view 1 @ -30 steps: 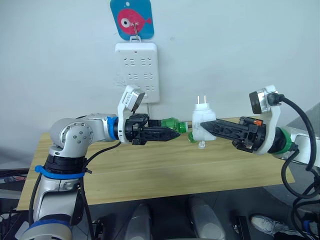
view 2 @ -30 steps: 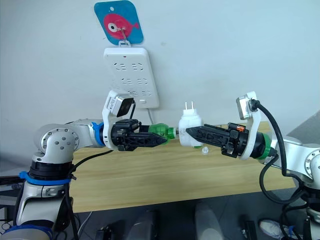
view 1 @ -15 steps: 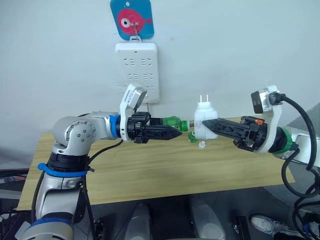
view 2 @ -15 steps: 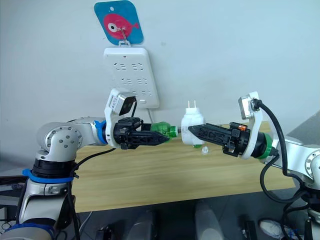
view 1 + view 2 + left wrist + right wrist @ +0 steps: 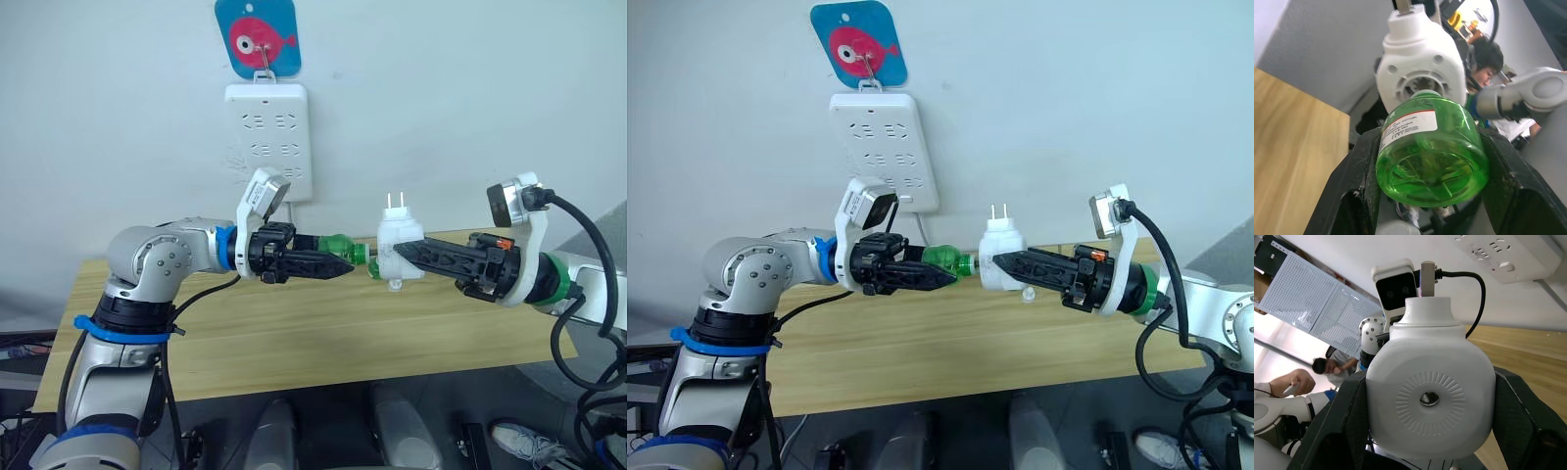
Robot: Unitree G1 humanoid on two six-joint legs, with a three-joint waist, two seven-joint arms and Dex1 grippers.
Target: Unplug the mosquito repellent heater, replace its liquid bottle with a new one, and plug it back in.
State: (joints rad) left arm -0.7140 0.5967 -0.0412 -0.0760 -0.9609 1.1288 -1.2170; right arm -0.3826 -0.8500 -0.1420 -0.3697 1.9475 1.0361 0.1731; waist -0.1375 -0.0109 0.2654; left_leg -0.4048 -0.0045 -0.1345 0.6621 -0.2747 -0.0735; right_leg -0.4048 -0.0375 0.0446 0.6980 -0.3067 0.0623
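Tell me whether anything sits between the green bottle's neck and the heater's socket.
Only the bottle's thin wick does. The green bottle, clamped in the left gripper, has its neck right at the heater, which the right gripper holds above the table.

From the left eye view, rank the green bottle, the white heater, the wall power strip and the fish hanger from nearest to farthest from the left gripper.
1. Green liquid bottle: clamped in the left gripper.
2. Mosquito repellent heater: just beyond the bottle's neck, held by the right gripper.
3. Power strip: on the wall, above the left gripper.
4. Fish hanger: on the wall, above the strip.
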